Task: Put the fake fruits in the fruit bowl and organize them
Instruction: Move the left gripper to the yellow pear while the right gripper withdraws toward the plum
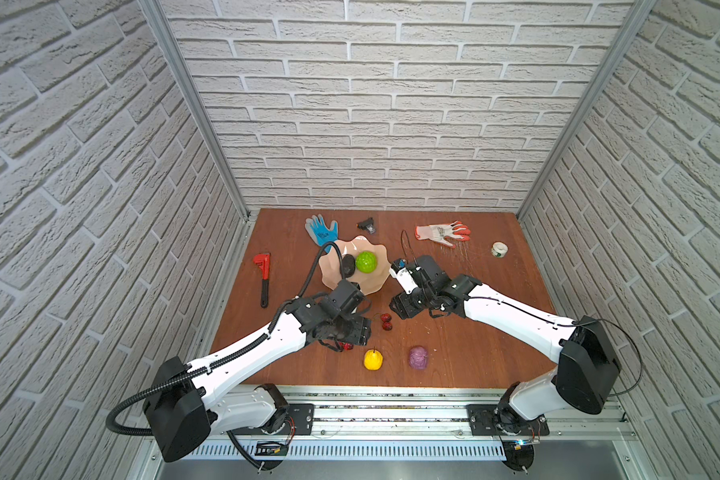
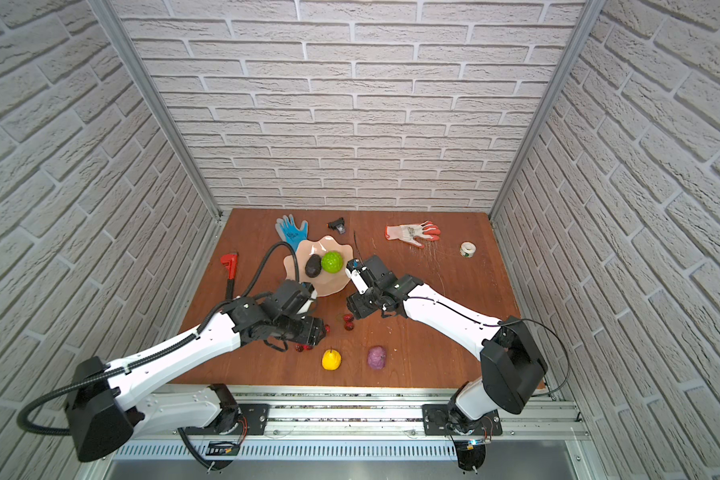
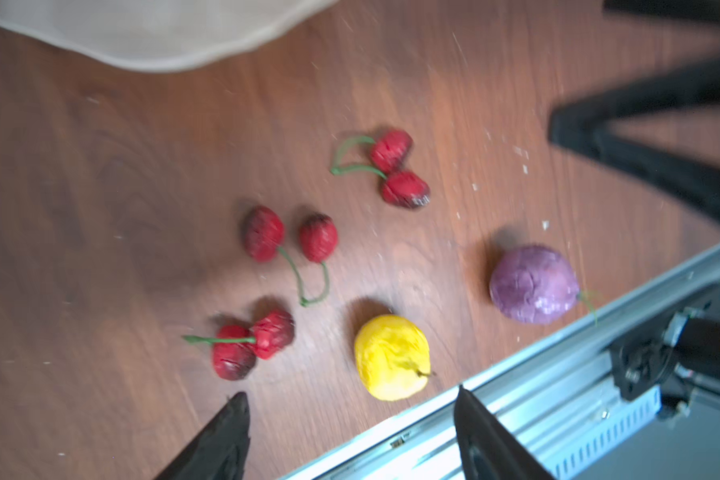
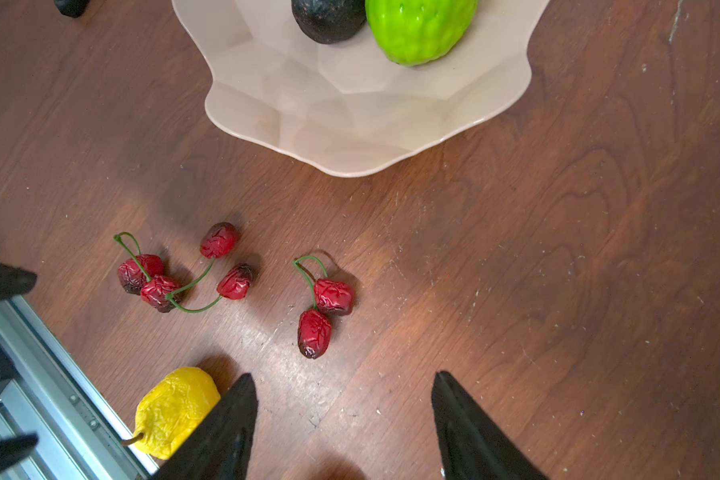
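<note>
The wooden table [image 1: 474,324] carries one container, the fruit bowl [image 1: 373,280], a wide shallow peach-pink dish with a wavy rim, standing toward the middle-left of the board in both top views. Both arms reach inward on the near side of the bowl. The left gripper [image 3: 351,390] hangs above the table with its jaws well apart and nothing between them. The right gripper [image 4: 345,374] is likewise spread wide and empty, above bare wood just short of the bowl's rim. Two fruits lie inside the bowl: the green knobbly ball [image 4: 418,29] and the dark avocado [image 4: 329,20], side by side and touching, around the middle of the bowl, with bare space in front and behind. All the other fruit lies on the table outside the bowl. The purple lumpy fruit [image 1: 418,358] and the yellow pear-like fruit [image 1: 373,359] sit near the front edge, beside each other but apart. Three stemmed pairs of red cherries lie between these and the bowl: one pair [image 4: 325,316] apart from the rest, a second pair [image 4: 225,262], and a third pair [image 4: 144,278] whose berry touches the second pair's stems; in the top views the left arm partly hides them.
</note>
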### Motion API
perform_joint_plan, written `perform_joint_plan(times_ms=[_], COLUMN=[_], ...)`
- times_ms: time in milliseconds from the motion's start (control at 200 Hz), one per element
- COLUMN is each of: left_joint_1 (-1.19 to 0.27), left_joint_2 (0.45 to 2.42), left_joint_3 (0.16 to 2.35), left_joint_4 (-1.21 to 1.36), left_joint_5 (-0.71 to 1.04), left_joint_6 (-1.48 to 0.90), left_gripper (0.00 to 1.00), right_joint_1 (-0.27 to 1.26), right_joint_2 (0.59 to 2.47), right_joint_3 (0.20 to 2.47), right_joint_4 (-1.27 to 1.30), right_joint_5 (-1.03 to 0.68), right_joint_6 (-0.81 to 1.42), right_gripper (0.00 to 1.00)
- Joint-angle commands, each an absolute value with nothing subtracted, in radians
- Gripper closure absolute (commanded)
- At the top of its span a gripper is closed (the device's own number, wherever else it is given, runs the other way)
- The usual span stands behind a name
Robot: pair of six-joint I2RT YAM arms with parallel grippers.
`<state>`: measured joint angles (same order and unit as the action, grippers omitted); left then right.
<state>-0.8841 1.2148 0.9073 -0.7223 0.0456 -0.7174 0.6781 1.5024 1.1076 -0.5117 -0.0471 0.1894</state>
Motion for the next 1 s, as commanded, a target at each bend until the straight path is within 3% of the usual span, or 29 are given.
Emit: perform_joint_plan(times_ms=[0, 600, 995], left_joint_1=[-0.937, -1.091, -1.104], left_joint_2=[1.263, 1.529, 1.625], left_joint_3=[0.928, 0.97, 0.972], left_joint_4=[-0.693, -0.686, -0.622], left_joint_5=[0.004, -0.053, -0.022], left_joint_6=[-0.738, -0.709, -0.743], left_gripper=[0.22, 0.19, 0.29], right_joint_1=[0.684, 0.623, 0.623], right_joint_2=[1.46, 1.352, 1.341], right_joint_3=[1.095, 0.914, 0.867], right_joint_4=[-0.496, -0.454, -0.424], right_joint_5=[-0.008, 0.031, 0.036], right_joint_6=[0.224, 0.269, 0.278], right_gripper=[0.31, 0.24, 0.25])
